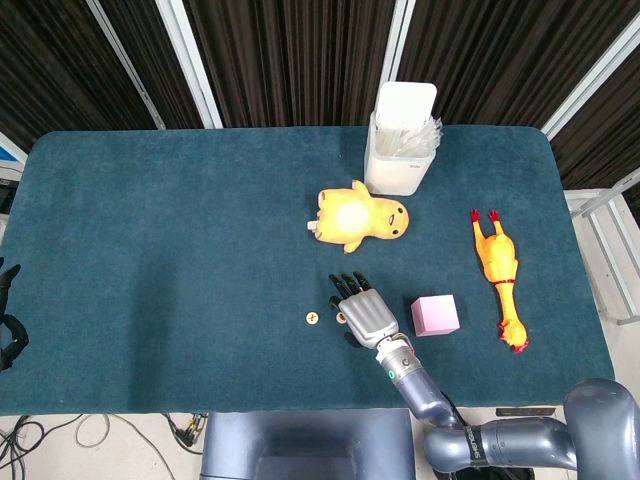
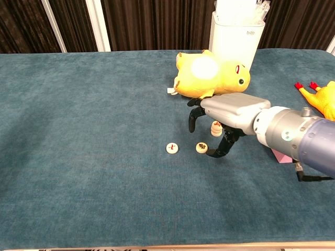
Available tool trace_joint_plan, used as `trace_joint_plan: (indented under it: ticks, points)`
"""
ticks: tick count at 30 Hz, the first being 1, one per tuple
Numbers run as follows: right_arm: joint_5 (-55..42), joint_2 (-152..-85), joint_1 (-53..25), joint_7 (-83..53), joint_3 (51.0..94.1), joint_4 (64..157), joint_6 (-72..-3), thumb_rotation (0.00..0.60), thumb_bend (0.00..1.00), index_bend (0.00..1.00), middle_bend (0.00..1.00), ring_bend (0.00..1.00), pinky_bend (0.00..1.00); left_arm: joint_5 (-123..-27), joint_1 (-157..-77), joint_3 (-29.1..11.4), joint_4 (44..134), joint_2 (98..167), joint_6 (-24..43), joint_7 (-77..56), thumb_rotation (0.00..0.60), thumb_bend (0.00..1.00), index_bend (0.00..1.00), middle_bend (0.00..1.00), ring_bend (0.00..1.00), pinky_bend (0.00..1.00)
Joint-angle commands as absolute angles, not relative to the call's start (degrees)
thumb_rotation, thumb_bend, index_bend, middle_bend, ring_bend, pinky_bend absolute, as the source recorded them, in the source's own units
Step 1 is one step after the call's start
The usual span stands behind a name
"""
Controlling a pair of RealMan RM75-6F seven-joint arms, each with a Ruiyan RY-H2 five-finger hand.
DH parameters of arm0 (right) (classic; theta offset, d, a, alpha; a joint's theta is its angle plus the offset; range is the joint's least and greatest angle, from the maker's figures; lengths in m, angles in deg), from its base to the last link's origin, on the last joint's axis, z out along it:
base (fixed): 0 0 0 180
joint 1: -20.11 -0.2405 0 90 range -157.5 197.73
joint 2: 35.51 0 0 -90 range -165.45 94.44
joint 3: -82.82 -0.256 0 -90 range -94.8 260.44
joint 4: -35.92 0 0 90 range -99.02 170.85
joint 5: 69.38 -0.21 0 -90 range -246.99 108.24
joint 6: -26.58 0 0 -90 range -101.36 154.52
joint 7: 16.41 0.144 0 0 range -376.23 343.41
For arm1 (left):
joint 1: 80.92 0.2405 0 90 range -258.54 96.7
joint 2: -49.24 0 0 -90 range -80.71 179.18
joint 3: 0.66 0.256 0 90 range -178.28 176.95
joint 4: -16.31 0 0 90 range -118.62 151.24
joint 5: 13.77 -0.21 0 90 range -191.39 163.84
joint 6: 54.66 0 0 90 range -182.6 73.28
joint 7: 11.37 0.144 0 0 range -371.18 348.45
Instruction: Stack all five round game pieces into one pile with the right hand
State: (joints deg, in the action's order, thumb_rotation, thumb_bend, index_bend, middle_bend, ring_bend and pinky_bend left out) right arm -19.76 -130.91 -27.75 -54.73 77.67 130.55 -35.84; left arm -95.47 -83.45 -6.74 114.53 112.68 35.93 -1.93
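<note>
Now the right hand [image 2: 226, 111] is hovering over the nearer of two loose round cream game pieces [image 2: 202, 148], its dark fingers [image 2: 193, 119] curling downward and apart with nothing between them, the thumb tip hanging just beside that piece on its near-right side. In the head view the same hand [image 1: 363, 312] is covering the piece partly, so the chest view is the one to trust for alignment.

The second loose round cream game piece [image 2: 172, 148] is lying beyond the fingertips, further to the robot's left, well clear of the hand. The short cream stack of game pieces [image 2: 216, 127] is standing under the palm, behind the thumb; how many pieces it holds I cannot tell for sure.

Judging from this, the step in hand is picking up the nearer loose piece. To do it well, the fingers should be coming down on opposite edges of the disc, thumb on one side and a fingertip on the other, pinching low enough to catch the rim rather than sliding over the top. The blue-green felt table cover [image 2: 94, 104] is soft, so pressing slightly into it may help. The risk lies behind the thumb: any backward sweep could be knocking the stack over, so the lift should be going straight up before travelling.
</note>
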Motion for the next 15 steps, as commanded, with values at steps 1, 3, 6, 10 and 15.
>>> trace_joint_plan:
  ticks: [1,3,6,10,15]
  points:
    - [-20.7,-131.6,-28.1,-54.4,76.9,129.5,-34.8,0.600,0.35,0.35,0.00,0.00,0.00,-95.4,-83.4,-6.8,114.5,112.8,36.0,-1.9,0.600,0.82,0.12,0.00,0.00,0.02]
    - [-21.1,-131.8,-28.2,-54.2,76.6,129.0,-34.3,0.600,0.35,0.35,0.00,0.00,0.00,-95.4,-83.4,-6.8,114.5,112.7,36.0,-2.0,0.600,0.82,0.12,0.00,0.00,0.02]
    - [-21.5,-132.3,-28.3,-54.1,76.2,127.5,-33.8,0.600,0.35,0.35,0.00,0.00,0.00,-95.4,-83.4,-6.8,114.5,112.8,36.0,-1.9,0.600,0.82,0.12,0.00,0.00,0.02]
    - [-21.8,-133.1,-28.2,-53.2,76.0,125.8,-32.9,0.600,0.35,0.35,0.00,0.00,0.00,-95.4,-83.4,-6.8,114.5,112.8,36.0,-1.8,0.600,0.82,0.12,0.00,0.00,0.02]
    - [-21.1,-134.0,-28.2,-52.5,76.0,124.2,-32.1,0.600,0.35,0.36,0.00,0.00,0.00,-95.3,-83.4,-6.8,114.5,112.8,36.0,-1.6,0.600,0.82,0.12,0.00,0.00,0.02]
